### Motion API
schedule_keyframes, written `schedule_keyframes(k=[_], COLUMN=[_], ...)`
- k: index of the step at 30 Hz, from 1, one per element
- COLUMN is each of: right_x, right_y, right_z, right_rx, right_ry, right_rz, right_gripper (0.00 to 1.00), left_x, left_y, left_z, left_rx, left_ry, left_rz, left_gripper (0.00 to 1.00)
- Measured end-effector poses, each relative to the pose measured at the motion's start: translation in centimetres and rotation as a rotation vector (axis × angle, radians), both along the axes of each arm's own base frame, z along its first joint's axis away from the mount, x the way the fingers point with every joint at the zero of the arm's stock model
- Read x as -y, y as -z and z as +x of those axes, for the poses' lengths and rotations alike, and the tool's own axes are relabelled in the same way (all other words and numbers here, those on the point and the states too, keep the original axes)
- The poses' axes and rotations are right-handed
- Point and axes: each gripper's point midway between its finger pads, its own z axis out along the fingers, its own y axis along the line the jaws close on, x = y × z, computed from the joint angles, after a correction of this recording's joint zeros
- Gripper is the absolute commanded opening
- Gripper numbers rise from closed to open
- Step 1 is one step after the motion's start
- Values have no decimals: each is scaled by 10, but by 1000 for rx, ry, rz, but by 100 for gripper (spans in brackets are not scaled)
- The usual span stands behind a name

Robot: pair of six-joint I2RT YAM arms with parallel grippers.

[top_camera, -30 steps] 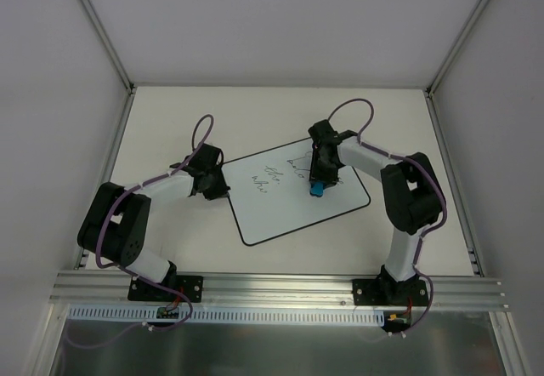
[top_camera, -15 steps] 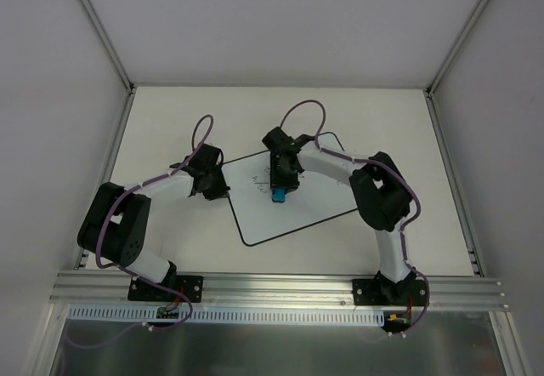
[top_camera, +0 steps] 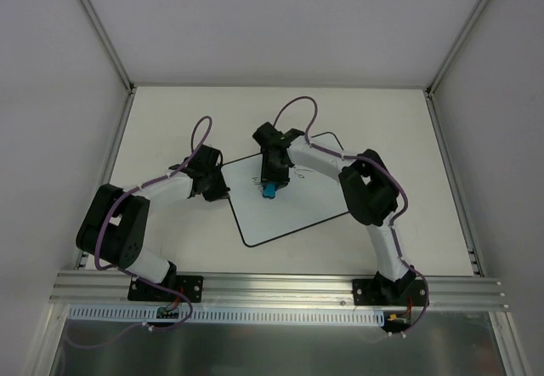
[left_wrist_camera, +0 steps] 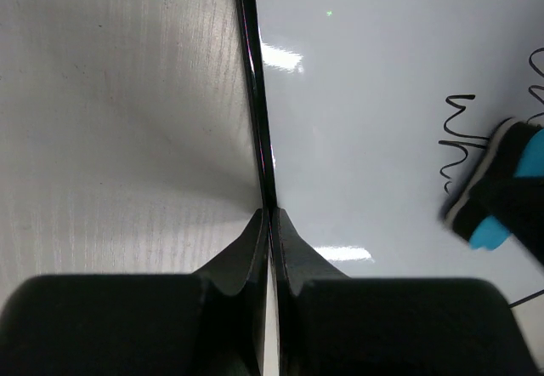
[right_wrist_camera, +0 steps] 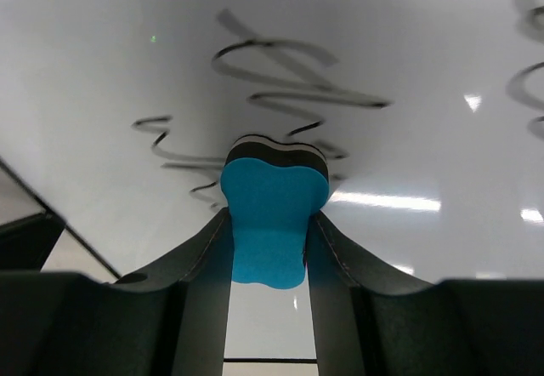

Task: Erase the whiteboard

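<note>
The whiteboard (top_camera: 293, 210) lies flat and tilted on the table, with dark scribbles near its far left part. My right gripper (top_camera: 270, 182) is shut on the blue eraser (top_camera: 269, 191) and presses it onto the board. In the right wrist view the eraser (right_wrist_camera: 274, 210) sits between my fingers, over handwritten scribbles (right_wrist_camera: 280, 87). My left gripper (top_camera: 214, 190) is at the board's left edge. In the left wrist view its fingertips (left_wrist_camera: 259, 223) pinch the board's black border (left_wrist_camera: 252, 95). The eraser (left_wrist_camera: 503, 193) shows there at the right, beside scribbles (left_wrist_camera: 459, 138).
The pale table (top_camera: 170, 121) is bounded by white walls and metal frame posts (top_camera: 98, 27). An aluminium rail (top_camera: 280, 287) runs along the near edge, with both arm bases on it.
My right gripper has swept left across the whiteboard with the eraser, from the right part to the far left part. My left gripper has stayed at the board's edge.
</note>
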Motion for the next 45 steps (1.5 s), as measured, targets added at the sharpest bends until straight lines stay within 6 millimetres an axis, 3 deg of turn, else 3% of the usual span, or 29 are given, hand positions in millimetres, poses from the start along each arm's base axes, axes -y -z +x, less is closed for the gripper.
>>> schedule_keyframes(k=[3, 8, 11, 13, 17, 20, 24, 29, 33, 40, 43, 45], right_x=[34, 122, 151, 154, 147, 128, 73, -2, -41, -43, -28, -7], right_y=[0, 1, 1, 1, 0, 0, 0, -1, -2, -1, 0, 2], right_z=[20, 65, 74, 75, 72, 72, 67, 40, 20, 14, 7, -6], right_rx=[-7, -8, -12, -11, -5, -6, 10, 21, 8, 1, 6, 0], right_ry=[84, 293, 349, 350, 307, 256, 150, 0, -81, -97, -99, -100], right_rz=[-14, -65, -92, -96, -123, -128, -98, -45, -9, -15, -40, -80], right_gripper=[0, 0, 0, 0, 0, 0, 0, 0, 0, 0, 0, 0], left_x=[1, 4, 5, 6, 7, 7, 7, 7, 7, 9, 11, 12], left_y=[0, 0, 0, 0, 0, 0, 0, 0, 0, 0, 0, 0], left_z=[-1, -3, -4, -5, -6, -6, -6, -6, -6, -7, -8, -9], left_rx=[-4, -9, -13, -16, -19, -20, -20, -20, -20, -22, -23, -27], left_ry=[2, 7, 12, 14, 17, 18, 18, 18, 18, 22, 26, 28], left_rz=[-8, -15, -21, -26, -30, -32, -32, -32, -32, -33, -35, -38], left_gripper=[0, 0, 0, 0, 0, 0, 0, 0, 0, 0, 0, 0])
